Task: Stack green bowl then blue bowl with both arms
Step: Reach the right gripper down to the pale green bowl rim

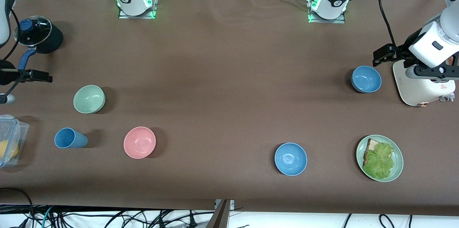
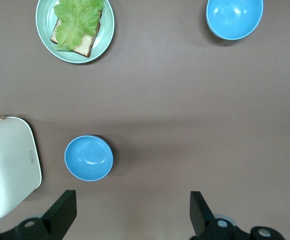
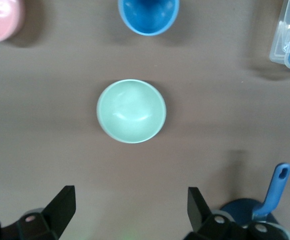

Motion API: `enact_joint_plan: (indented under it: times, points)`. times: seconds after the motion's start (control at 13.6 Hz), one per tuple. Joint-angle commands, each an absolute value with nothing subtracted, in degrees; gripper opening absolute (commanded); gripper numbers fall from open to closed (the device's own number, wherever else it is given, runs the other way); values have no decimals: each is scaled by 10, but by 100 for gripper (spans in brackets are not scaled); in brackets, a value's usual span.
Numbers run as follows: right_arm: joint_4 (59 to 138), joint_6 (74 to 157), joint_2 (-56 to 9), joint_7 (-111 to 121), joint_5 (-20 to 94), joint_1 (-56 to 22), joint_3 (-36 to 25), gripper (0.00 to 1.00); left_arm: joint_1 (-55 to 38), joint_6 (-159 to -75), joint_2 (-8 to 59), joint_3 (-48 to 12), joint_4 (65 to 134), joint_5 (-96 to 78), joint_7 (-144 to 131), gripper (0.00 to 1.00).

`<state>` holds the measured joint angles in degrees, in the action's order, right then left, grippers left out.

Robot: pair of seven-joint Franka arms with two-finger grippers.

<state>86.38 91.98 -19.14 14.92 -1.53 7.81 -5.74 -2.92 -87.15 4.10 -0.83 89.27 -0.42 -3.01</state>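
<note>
So nothing's stacked yet, this looks like the very start. The green bowl sits empty on the brown bench toward the right arm's end, with the pink bowl and blue cup a bit nearer the front camera. The right gripper hangs high over the bench with its fingers spread wide apart and holding nothing, the green bowl sitting close to centre in its wrist view. At the other end, the left gripper is also up high, fingers wide apart and empty, over the bench just beside the blue bowl that's next to the white toaster. A second blue bowl sits nearer the front camera, near the plate of toast and lettuce. My guess for the next move: the right arm drops down, lines one finger inside the green bowl's rim and pinches it, since green goes first.
</note>
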Motion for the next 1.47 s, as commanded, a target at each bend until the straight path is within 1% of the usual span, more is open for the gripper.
enact_joint_plan:
  times: [0.0,0.22,0.37,0.66,1.03,1.4]
  points:
    - [865,946,-227,186,-11,103,-52,99,-29,-858,44,-11,876,9,-34,100]
    - [885,994,-255,209,-9,115,-51,99,-29,-858,44,-11,876,9,-34,100]
    - [921,1031,-259,227,26,127,-52,99,-29,-858,44,-11,876,9,-34,100]
    - [991,1135,-267,264,54,136,-52,99,-28,-857,44,-10,876,9,-34,100]
    - [999,1204,-319,331,107,152,-52,99,-28,-857,45,-10,876,9,-34,100]
    - [1000,1230,-344,339,126,152,-47,99,-28,-857,45,-10,876,9,-34,100]
